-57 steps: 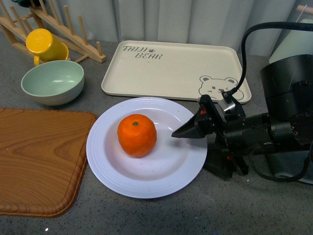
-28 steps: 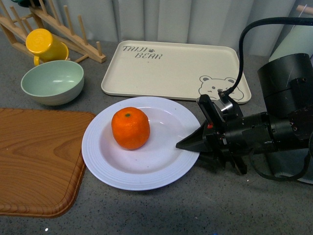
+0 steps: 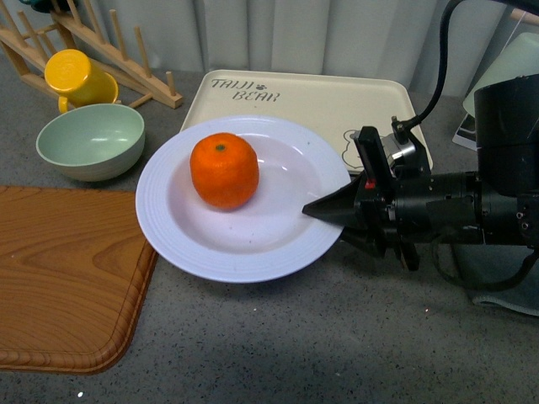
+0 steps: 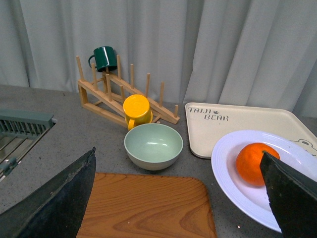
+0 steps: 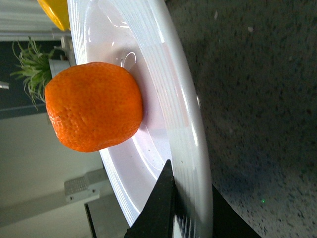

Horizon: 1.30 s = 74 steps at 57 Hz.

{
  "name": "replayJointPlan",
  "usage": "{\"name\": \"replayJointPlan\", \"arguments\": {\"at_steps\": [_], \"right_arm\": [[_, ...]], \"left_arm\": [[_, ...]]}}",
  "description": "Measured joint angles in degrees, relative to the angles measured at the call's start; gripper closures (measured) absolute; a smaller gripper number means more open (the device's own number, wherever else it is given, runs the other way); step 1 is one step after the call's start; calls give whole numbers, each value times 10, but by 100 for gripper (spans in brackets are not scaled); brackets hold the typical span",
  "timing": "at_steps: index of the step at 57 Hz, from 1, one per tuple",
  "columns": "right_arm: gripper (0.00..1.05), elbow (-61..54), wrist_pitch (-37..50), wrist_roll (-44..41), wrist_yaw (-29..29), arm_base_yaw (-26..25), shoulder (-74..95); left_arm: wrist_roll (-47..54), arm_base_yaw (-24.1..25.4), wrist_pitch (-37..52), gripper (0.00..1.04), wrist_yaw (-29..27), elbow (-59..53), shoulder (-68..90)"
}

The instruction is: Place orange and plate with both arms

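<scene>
The white plate (image 3: 253, 248) is lifted off the counter, its far edge over the beige tray, and the orange (image 3: 224, 170) rests in its left half. My right gripper (image 3: 330, 215) is shut on the plate's right rim, one black finger above and one below. The right wrist view shows the ridged rim of the plate (image 5: 174, 99) pinched between the fingers (image 5: 161, 208), with the orange (image 5: 91, 105) beside it. My left gripper (image 4: 178, 198) is open and empty, over the wooden board, with the plate (image 4: 228, 173) and orange (image 4: 253, 163) to its right.
A beige bear-printed tray (image 3: 320, 105) lies behind the plate. A pale green bowl (image 3: 90, 140), a yellow mug (image 3: 77, 77) and a wooden drying rack (image 3: 109, 50) stand at the back left. A wooden cutting board (image 3: 67, 278) covers the front left. A green mug (image 4: 105, 57) hangs on the rack.
My right gripper closed on the plate's rim and raised it, carrying plate and orange up and toward the tray.
</scene>
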Motion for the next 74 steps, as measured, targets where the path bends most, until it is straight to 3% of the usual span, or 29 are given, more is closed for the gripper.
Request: {"name": "replayJointPlan", "arguments": {"at_steps": [19,29,40,62,74], "right_arm": [[101,82,86,142,115,19,52],[101,146,84,205,198,46,93],[101,232,24,250,274,78,129],[101,295,-49,274,302,91,169],[72,296,-49,264,296,89,168]], "left_arm": [[0,0,0,7,0,0,0],[0,0,0,7,0,0,0],[0,0,0,7,0,0,0],[0,0,0,7,0,0,0],[0,0,0,7,0,0,0]]}}
